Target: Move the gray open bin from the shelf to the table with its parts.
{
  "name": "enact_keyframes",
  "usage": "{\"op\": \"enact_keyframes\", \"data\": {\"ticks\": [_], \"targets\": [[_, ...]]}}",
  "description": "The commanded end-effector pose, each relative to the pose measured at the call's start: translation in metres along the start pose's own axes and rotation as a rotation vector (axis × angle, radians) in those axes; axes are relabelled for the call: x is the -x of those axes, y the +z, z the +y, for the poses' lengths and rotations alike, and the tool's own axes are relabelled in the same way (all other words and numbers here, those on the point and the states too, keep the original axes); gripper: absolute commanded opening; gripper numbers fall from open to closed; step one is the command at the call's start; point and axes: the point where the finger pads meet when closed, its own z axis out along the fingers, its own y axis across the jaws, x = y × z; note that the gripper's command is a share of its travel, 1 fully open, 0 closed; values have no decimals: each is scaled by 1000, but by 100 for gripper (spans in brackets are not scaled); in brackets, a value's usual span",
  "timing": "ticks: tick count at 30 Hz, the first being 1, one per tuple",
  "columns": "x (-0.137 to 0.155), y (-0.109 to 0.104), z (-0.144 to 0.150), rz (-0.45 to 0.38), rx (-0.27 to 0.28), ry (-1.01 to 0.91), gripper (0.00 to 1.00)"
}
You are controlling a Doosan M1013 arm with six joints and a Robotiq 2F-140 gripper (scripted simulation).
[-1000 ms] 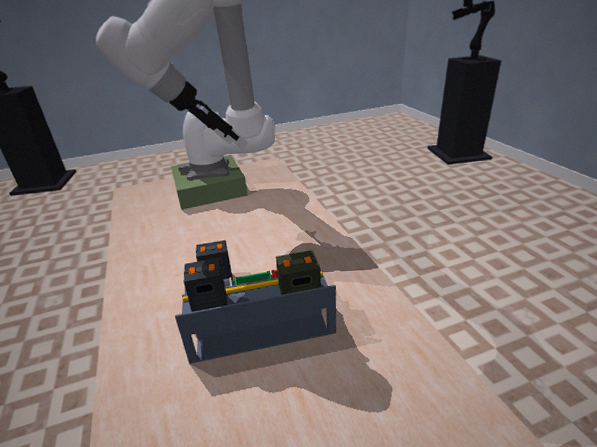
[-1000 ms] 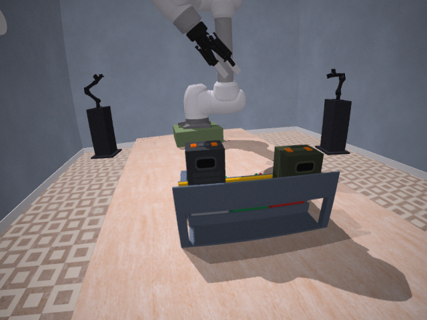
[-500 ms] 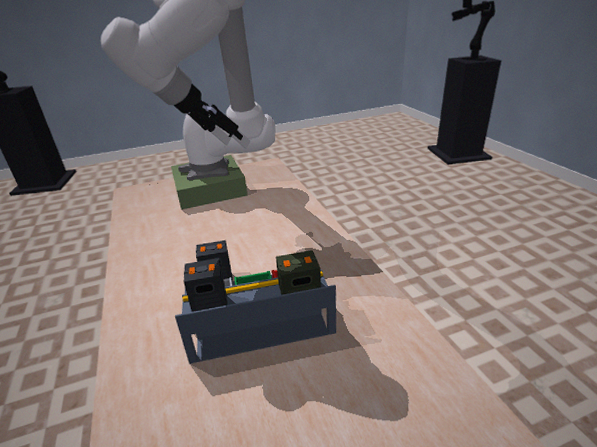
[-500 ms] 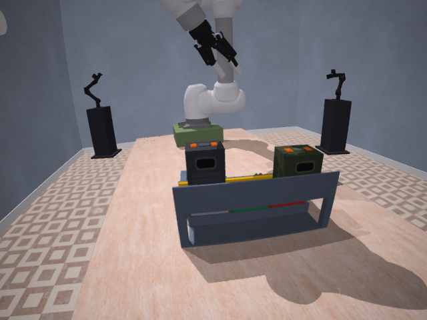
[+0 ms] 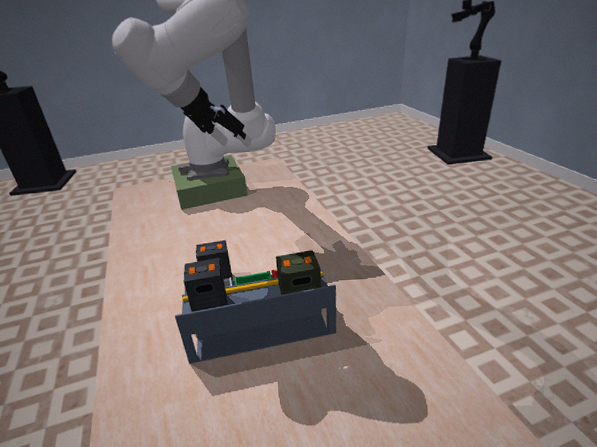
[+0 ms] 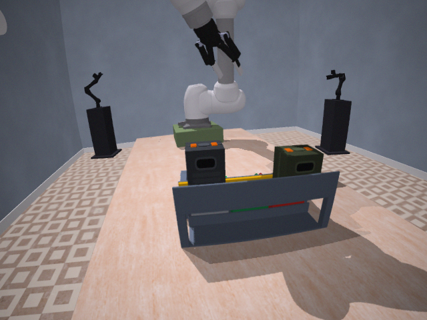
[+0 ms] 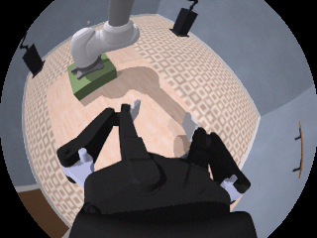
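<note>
A dark blue-gray shelf [image 5: 256, 319] [image 6: 255, 196] stands mid-table. A dark gray bin [image 5: 205, 286] [image 6: 205, 165] sits at its left end and an olive green bin [image 5: 297, 272] [image 6: 298, 161] at its right end, both level. A second dark gray bin [image 5: 212, 250] stands just behind the left one, on the robot's side. Its base is hidden, so I cannot tell whether it rests on the table or the shelf. My gripper [image 5: 232, 131] [image 6: 225, 67] [image 7: 161, 112] is open and empty. It hangs high in the air, well out from the robot's base.
The robot's green base block [image 5: 211, 186] [image 6: 198, 134] [image 7: 93, 75] sits at the far end of the wooden table [image 5: 158, 404] [image 6: 145, 269]. Black pedestals with camera arms [image 5: 23, 137] [image 5: 466, 109] stand on the floor on both sides.
</note>
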Motion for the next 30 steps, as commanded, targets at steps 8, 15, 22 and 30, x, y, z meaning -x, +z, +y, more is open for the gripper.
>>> {"op": "enact_keyframes", "data": {"ticks": [8,15,22,30], "targets": [[0,-1,0,5,-33,-40,57],[0,-1,0,29,-198,-239,57],[0,-1,0,29,-198,-239,57],[0,-1,0,48,-329,-397,57]]}}
